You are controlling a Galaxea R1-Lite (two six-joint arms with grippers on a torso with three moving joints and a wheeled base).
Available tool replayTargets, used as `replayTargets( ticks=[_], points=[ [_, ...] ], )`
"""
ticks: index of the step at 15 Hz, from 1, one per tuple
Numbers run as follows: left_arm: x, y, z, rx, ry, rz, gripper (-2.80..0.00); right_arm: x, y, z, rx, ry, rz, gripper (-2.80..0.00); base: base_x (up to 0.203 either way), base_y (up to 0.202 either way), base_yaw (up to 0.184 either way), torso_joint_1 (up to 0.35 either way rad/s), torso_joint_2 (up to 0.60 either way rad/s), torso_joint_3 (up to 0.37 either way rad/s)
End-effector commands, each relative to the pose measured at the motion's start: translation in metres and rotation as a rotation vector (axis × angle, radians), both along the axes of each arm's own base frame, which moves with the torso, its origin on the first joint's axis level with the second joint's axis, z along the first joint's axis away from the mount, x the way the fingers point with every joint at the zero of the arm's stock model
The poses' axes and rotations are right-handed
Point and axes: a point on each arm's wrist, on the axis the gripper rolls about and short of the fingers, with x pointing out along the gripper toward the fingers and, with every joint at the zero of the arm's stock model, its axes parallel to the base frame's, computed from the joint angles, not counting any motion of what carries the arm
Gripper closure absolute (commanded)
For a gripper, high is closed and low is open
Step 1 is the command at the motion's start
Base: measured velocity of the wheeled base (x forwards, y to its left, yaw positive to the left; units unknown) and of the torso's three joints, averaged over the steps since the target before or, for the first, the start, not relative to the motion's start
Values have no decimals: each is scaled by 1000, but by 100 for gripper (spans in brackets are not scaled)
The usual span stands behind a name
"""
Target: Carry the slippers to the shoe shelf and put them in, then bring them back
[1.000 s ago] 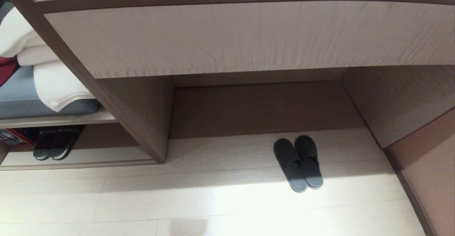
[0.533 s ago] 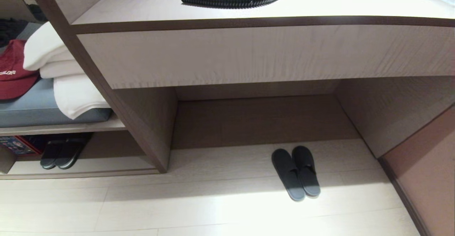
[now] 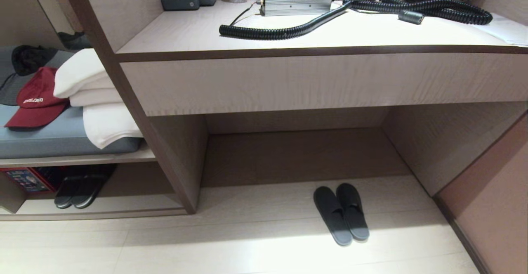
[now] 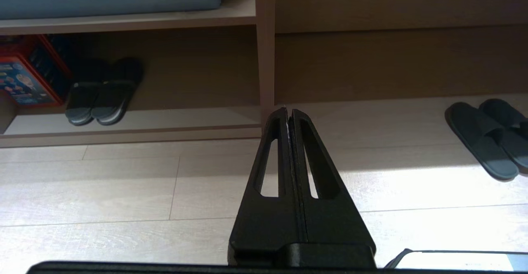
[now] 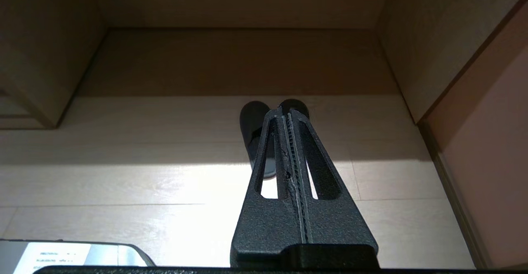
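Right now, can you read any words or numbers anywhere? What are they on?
Red cap: white lettering across the front, too blurred to read.
Red box beside the darker slippers: colourful print, too small to read.
White label at the right wrist view's edge: lines of print, unreadable.
No text can be read anywhere.

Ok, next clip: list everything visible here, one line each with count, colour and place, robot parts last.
slippers: one pair, grey-blue, side by side on the floor under the counter.
dark slippers: one pair, black, low left compartment.
shoe shelf: one, beige wood-grain, lower left.
cap: one, red, on the grey cushion.
towels: stack, white, beside the cap.
coiled cable: black, on the counter.
metal box: one, silver, on the counter.
left gripper: black, shut, above the floor.
right gripper: black, shut, above the slippers.
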Motion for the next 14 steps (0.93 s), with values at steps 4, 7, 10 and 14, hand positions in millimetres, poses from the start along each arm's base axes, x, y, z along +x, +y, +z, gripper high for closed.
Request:
replayTargets(
  ticks=[4,7,10,14],
  points=[
    [0,0,0,0,-1,1,0,0,0,0,1,2,0,0,0,0,0,1,2,200],
    [0,0,0,0,-1,1,0,0,0,0,1,2,0,0,0,0,0,5,2,200],
    [0,0,0,0,-1,1,0,0,0,0,0,2,0,0,0,0,0,-1,2,202],
    [0,0,0,0,-1,0,0,0,0,0,0,2,0,0,0,0,0,2,5,205]
  ],
)
